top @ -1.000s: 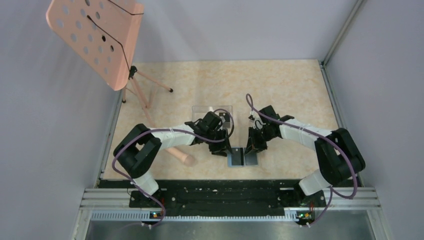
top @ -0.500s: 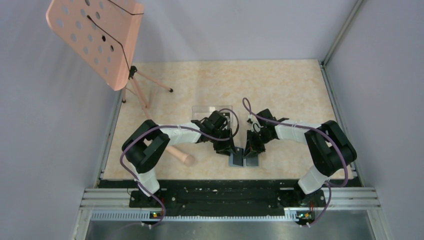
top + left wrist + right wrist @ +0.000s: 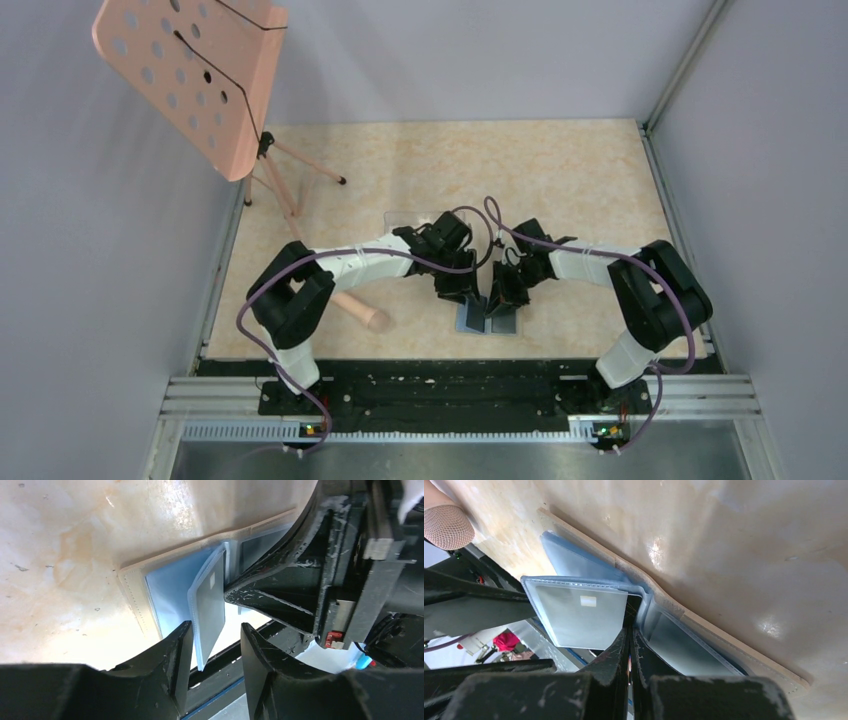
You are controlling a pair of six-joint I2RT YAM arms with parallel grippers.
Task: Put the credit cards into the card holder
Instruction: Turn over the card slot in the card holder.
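Currently one open card holder (image 3: 165, 587), one credit card (image 3: 210, 605) visible, tilted up.

Card holder (image 3: 167, 587) laid open on the table (image 3: 75, 540), one inner leaf (image 3: 202, 647) raised between the left fingers (image 3: 172, 652), a card (image 3: 210, 597) held in it, right fingers (image 3: 619, 655) set at the fold, beside that leaf.

The card holder (image 3: 487, 320) is laid open, blue-grey inside up, near the near edge of the counter (image 3: 560, 180); a grey card (image 3: 579, 612) is seen in its raised clear leaf.
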